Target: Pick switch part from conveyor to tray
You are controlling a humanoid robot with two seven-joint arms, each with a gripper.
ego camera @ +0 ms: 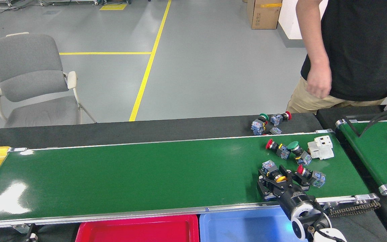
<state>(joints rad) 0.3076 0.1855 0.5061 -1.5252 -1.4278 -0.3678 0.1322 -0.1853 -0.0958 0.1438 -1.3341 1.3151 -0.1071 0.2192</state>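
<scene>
Grey floor (197,67), yellow lines (146,67), grey chair (29,80).

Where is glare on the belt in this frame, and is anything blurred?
Head view: a bright white glare patch sits on the conveyor near its left end, a smaller glint at the far left rail. The right gripper and the switch parts around it look sharp; the person's hand shows little blur.

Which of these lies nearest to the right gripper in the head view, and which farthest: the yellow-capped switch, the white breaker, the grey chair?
1. Yellow-capped switch, between the fingers of the right gripper.
2. White breaker, farther up the conveyor, to the right.
3. Grey chair, on the floor, far left.
</scene>
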